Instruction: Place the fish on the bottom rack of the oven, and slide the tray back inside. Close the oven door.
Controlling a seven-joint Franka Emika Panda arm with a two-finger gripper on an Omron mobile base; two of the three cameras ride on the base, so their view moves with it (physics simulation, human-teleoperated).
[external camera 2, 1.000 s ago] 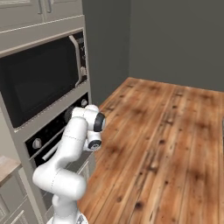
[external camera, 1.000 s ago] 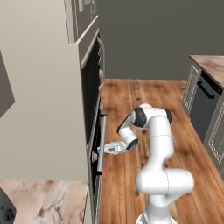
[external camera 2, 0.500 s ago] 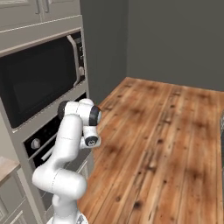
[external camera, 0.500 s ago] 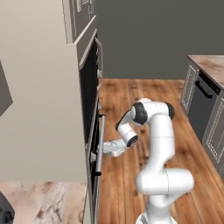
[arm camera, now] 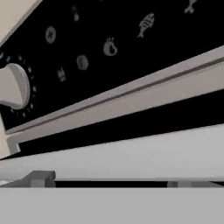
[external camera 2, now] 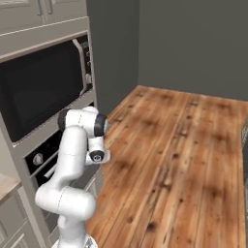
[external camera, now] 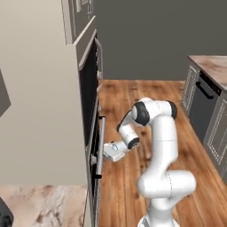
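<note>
Left base view: pincer (external camera: pixel 106 151) just beside oven door handle (external camera: pixel 100 146).

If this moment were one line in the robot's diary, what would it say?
phase: reaching for oven door handle | gripper: open, at the handle | oven door: looks shut | fish: unseen
</note>
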